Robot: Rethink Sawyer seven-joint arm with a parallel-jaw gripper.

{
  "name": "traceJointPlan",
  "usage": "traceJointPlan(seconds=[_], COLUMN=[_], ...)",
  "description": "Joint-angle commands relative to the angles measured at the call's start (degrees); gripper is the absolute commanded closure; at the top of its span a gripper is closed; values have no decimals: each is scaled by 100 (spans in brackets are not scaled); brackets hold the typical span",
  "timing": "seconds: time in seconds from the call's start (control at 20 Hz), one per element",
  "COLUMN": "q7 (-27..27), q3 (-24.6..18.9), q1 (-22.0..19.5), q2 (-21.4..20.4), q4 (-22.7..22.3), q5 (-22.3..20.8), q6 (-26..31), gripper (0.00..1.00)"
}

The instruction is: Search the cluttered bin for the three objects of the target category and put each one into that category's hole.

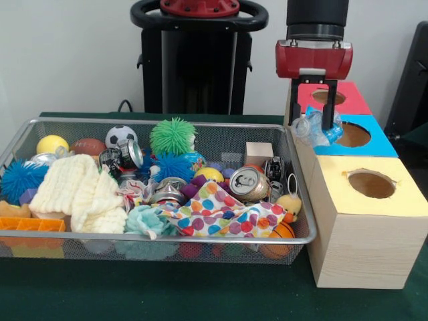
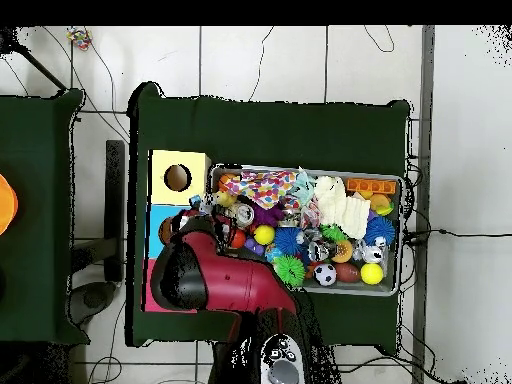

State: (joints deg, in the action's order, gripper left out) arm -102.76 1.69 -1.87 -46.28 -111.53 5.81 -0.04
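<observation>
My gripper (image 1: 312,124) hangs over the left part of the blue-topped box (image 1: 382,142), shut on a crumpled clear plastic bottle with a blue label (image 1: 306,127). The bottle is held just left of the blue top's round hole (image 1: 352,135) and a little above it. The silver wire-mesh bin (image 1: 221,142) lies to the left, full of clutter. In the overhead view the red arm (image 2: 235,280) covers the gripper; the blue top (image 2: 160,222) shows beside the bin (image 2: 305,168).
A red-topped box (image 1: 348,93) stands behind the blue one and a yellow-topped box (image 1: 368,221) in front. The bin holds crushed cans (image 1: 247,182), balls (image 1: 120,136), spiky toys (image 1: 172,136), a white cloth (image 1: 77,190), a dotted cloth (image 1: 221,214) and a wooden cube (image 1: 258,152).
</observation>
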Motion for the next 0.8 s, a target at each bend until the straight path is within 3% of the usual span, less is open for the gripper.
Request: traceJointPlan(seconds=[0.05,0.8], q7=[-1260,-1255], q3=[-418,-263], q1=[95,235], q2=[332,263], q4=[-220,-445], q5=[186,269], q6=[-112,38], gripper=[100,100])
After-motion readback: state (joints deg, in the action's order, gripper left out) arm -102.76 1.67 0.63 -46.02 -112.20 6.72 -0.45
